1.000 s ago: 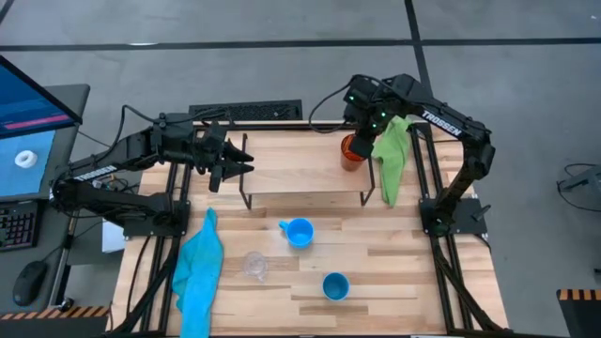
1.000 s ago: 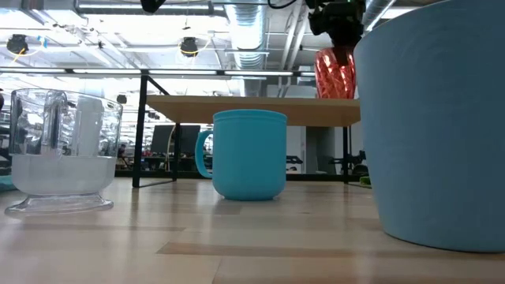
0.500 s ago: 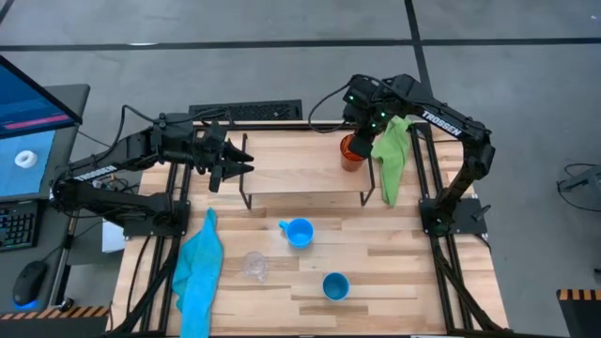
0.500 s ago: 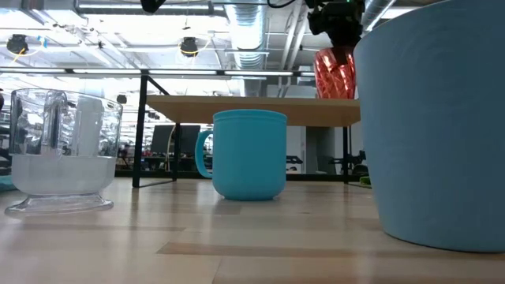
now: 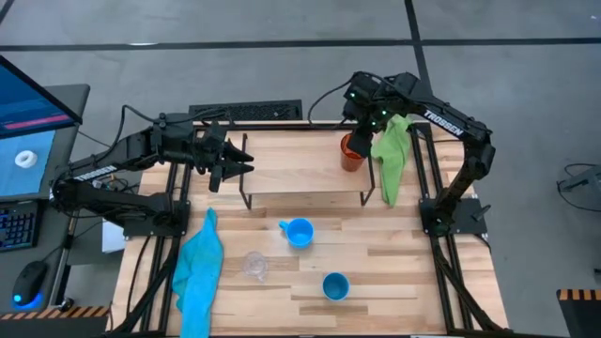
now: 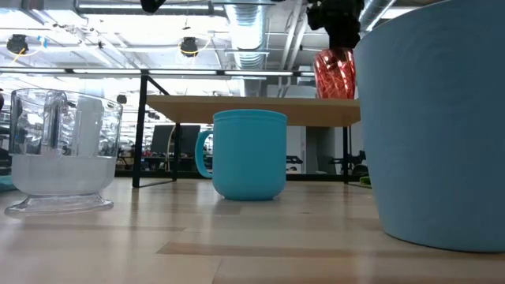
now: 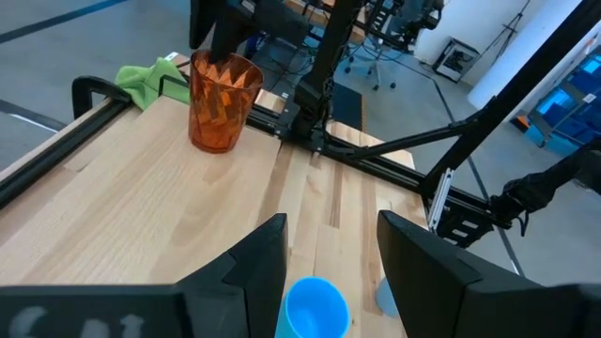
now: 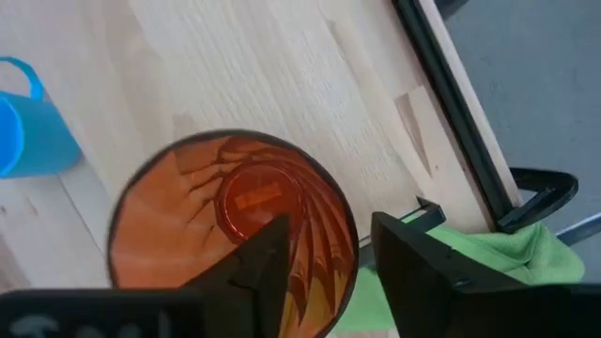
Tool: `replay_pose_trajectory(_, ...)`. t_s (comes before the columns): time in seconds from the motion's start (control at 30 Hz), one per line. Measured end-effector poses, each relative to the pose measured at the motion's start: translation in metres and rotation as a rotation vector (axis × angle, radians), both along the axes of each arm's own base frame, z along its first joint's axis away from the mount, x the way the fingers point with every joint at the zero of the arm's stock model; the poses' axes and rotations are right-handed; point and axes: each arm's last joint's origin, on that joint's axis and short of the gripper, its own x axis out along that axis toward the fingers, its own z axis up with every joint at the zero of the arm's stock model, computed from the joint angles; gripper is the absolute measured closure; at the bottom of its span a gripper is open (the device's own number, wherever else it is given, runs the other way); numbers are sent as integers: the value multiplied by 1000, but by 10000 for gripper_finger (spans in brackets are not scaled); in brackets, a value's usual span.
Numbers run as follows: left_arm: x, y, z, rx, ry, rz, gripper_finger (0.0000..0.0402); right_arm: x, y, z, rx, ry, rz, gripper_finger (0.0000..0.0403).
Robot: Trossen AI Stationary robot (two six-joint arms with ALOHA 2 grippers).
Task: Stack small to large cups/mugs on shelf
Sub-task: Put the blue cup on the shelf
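A blue cup (image 5: 335,285), glass cup (image 5: 254,266) and mug (image 5: 299,232) stand on the table (image 5: 404,272); beyond, the orange cup (image 5: 352,153) sits on the shelf (image 5: 291,169), the right gripper (image 5: 360,120) parted above it. The left gripper (image 5: 237,166) hovers open at the shelf's other end.

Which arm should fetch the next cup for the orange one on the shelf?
Probably left. Its open pincer is free, while the right pincer hangs over the orange translucent cup on the light-wood shelf. Both are similarly far from the blue handleless cup.
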Motion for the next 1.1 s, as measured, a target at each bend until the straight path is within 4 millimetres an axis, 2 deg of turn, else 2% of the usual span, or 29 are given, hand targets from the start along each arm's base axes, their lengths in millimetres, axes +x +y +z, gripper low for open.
replay_pose_trajectory(0.2, 0, 0, 0, 2, -4, 2, 244, -4, 4, 26, -11, -100, 17, 212)
replay_pose_trajectory(0.43, -2, 0, 4, 12, -33, 8, 244, -26, 19, 83, -41, -310, 45, 217)
replay_pose_trajectory(0.53, -6, -1, 6, 16, -45, 16, 244, -49, 33, 110, -66, -429, 64, 221)
replay_pose_trajectory(0.63, -14, -3, 11, 27, -76, 36, 244, -75, 47, 124, -85, -502, 51, 223)
replay_pose_trajectory(0.83, -33, -6, 19, 39, -134, 92, 244, -125, 79, 146, -95, -621, 22, 221)
replay_pose_trajectory(1.1, -50, -10, 24, 40, -171, 111, 244, -177, 116, 160, -77, -763, 75, 228)
